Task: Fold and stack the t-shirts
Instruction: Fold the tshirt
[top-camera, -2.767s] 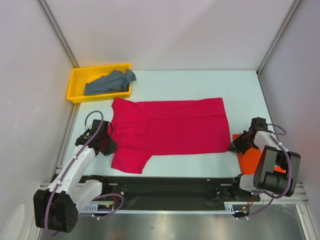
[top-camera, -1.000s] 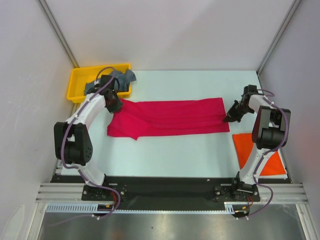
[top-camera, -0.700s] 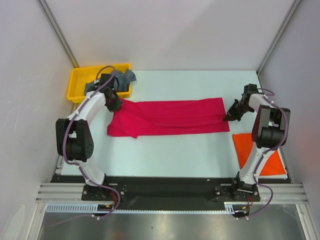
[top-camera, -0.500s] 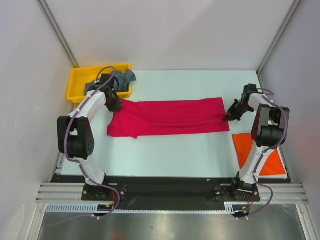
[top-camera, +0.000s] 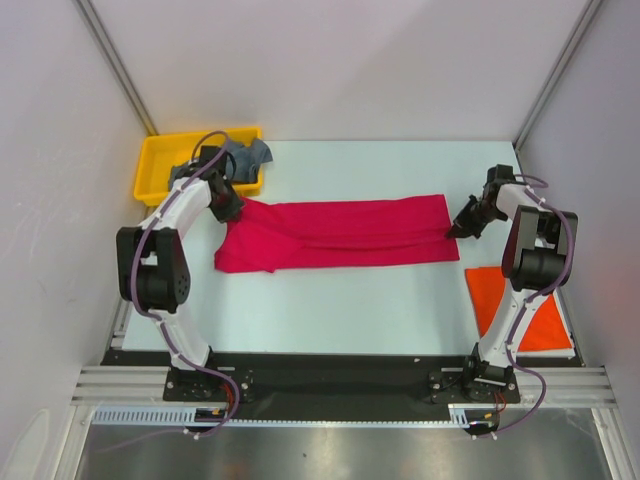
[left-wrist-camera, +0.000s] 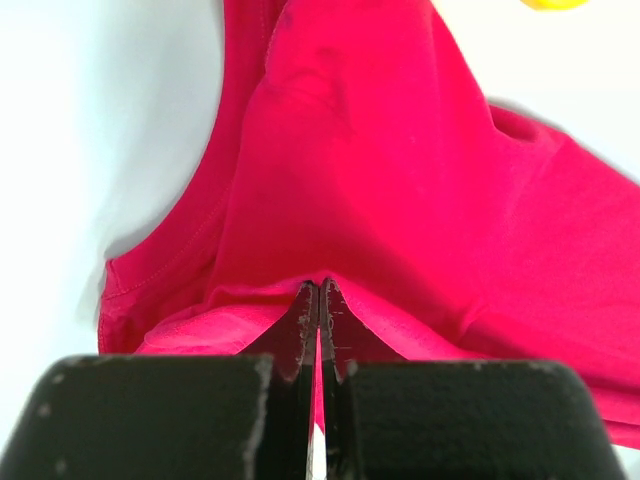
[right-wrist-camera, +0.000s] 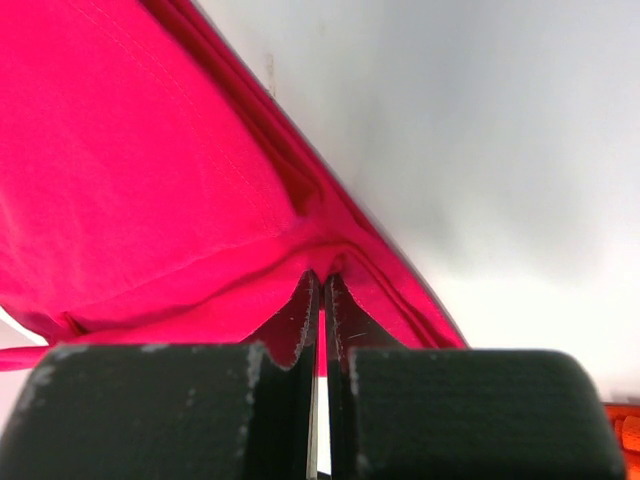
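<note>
Firmly closed, left jaws and right jaws each pinch an end of the crimson-pink t-shirt (top-camera: 340, 235).

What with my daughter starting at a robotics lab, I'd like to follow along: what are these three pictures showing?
These are two white robot arms bolted at the near edge of a table, each ending in a two-finger gripper. The wide picture looks down from above and behind them. The two close-ups come from cameras on the wrists, so each shows its own gripper up close. On the table lies a crimson-pink t-shirt, stretched into a long band. The left gripper is shut on its left end, the right gripper on its right end. An orange-red t-shirt lies flat at the near right. A yellow tray at the far left holds a grey-blue t-shirt.
</note>
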